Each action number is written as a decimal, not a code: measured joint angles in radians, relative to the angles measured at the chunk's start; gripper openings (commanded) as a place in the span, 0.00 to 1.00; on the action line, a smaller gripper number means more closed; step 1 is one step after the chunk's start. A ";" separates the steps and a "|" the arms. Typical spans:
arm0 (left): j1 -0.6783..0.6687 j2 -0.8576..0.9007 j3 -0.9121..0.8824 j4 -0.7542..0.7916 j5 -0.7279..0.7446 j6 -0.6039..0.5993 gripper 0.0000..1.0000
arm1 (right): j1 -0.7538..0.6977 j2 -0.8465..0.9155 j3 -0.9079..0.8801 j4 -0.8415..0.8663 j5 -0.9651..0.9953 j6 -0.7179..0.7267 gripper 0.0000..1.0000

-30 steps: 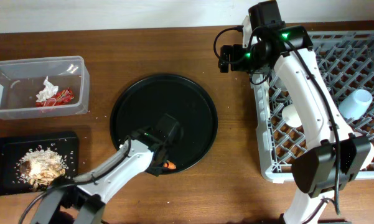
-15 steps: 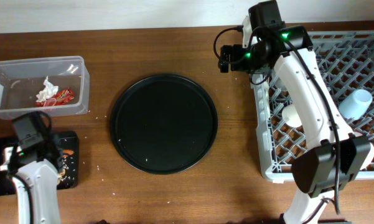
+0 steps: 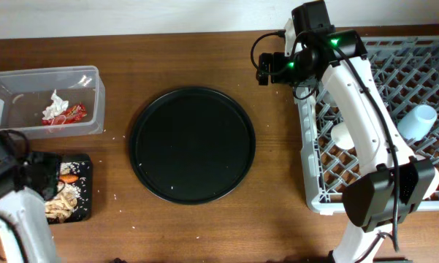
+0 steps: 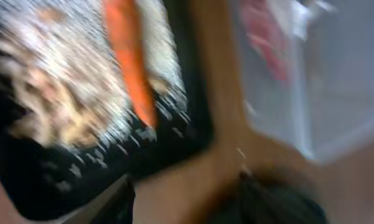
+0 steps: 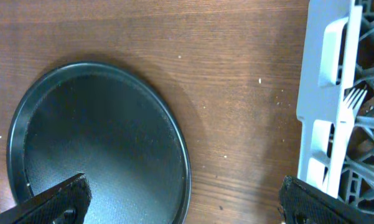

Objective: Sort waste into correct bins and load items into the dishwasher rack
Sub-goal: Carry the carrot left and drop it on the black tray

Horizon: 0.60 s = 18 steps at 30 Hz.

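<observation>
Carrot (image 3: 69, 176) in black tray (image 3: 86, 207), wrapper (image 3: 74, 112) in tub (image 3: 96, 88), blue cup (image 3: 418, 120) in rack (image 3: 424, 51); looks nearly done. My left hand (image 4: 193, 205), right hand (image 5: 183, 202): fingers apart.

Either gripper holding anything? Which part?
Nothing. Left gripper and right gripper are open and empty; carrot lies in the black tray.

White arms (image 3: 358, 102), black joints (image 3: 310, 18), green lights (image 3: 334, 40)

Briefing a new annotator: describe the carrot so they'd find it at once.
From the big round black tray mid-table, go left to the shallow black rectangular tray, nearer the robot than the clear tub. The carrot lies in it beside pale grainy scraps, the only bright orange piece there.
</observation>
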 measured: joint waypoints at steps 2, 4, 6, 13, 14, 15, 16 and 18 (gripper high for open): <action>-0.008 -0.103 0.013 -0.197 0.277 0.012 0.53 | 0.000 0.000 0.000 -0.001 0.000 0.000 0.99; -0.100 -0.156 0.015 -0.348 0.363 0.090 0.53 | 0.000 0.000 0.000 0.001 0.000 0.000 0.99; -0.229 -0.194 0.014 -0.423 0.399 0.158 0.78 | 0.000 0.000 0.000 0.001 0.000 0.000 0.99; -0.391 -0.225 0.014 -0.602 0.351 0.207 0.99 | 0.000 0.000 0.000 0.001 0.000 0.000 0.99; -0.391 -0.225 0.014 -0.602 0.350 0.206 0.99 | 0.000 0.000 0.000 0.001 0.000 0.000 0.99; -0.391 -0.225 0.014 -0.602 0.350 0.206 0.99 | 0.000 0.000 0.000 0.001 0.000 0.000 0.99; -0.391 -0.225 0.014 -0.608 0.350 0.211 0.99 | 0.000 0.000 0.000 0.001 0.000 0.000 0.98; -0.391 -0.226 0.014 -0.663 0.347 0.217 0.99 | 0.000 0.000 0.000 0.001 0.000 0.000 0.99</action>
